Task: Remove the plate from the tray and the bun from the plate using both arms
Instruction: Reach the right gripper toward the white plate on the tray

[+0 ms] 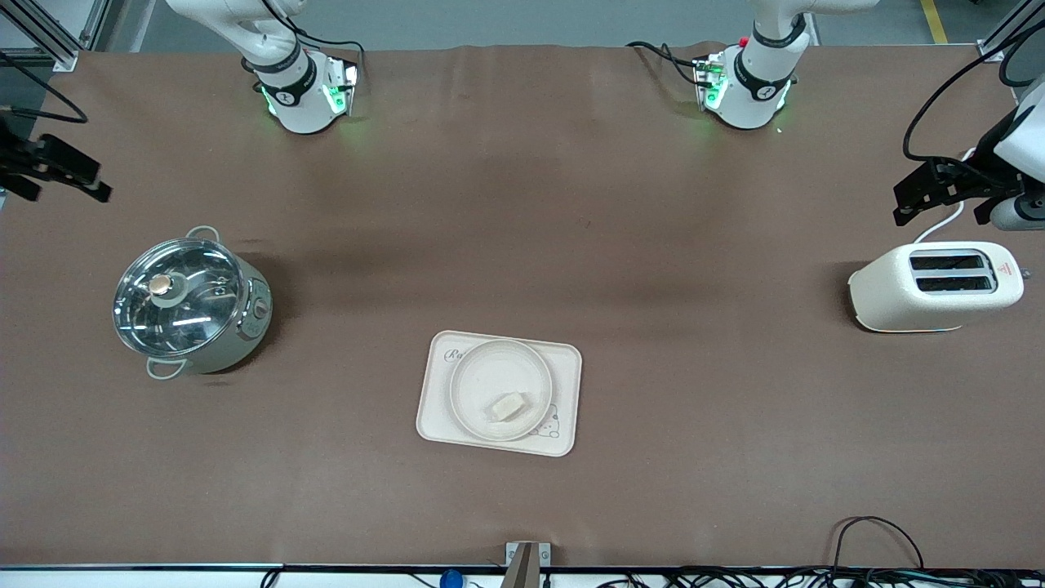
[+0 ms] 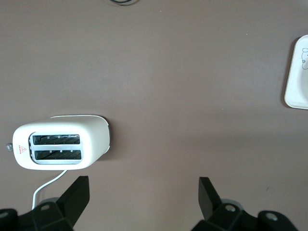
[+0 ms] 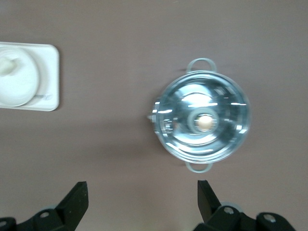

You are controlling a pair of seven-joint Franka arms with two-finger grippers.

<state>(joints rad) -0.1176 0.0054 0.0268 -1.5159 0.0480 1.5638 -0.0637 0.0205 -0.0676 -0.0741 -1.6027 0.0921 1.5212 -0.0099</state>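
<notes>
The round cream plate [image 1: 490, 367] lies on the rectangular cream tray [image 1: 565, 369] in the middle of the table, toward the front camera. The small pale bun [image 1: 508, 406] lies on the plate. Plate [image 3: 19, 89] and bun [image 3: 9, 66] also show at the edge of the right wrist view. My left gripper [image 1: 904, 204] is open and empty, up over the table at the left arm's end beside the toaster; its jaws [image 2: 144, 197] stand wide apart. My right gripper [image 1: 96, 186] is open and empty, over the table's edge at the right arm's end [image 3: 143, 197].
A white two-slot toaster [image 1: 939, 286] with a cord stands at the left arm's end and shows in the left wrist view [image 2: 60, 144]. A pot with a glass lid [image 1: 189, 304] stands at the right arm's end and shows in the right wrist view [image 3: 202, 120]. Cables run along the table's front edge.
</notes>
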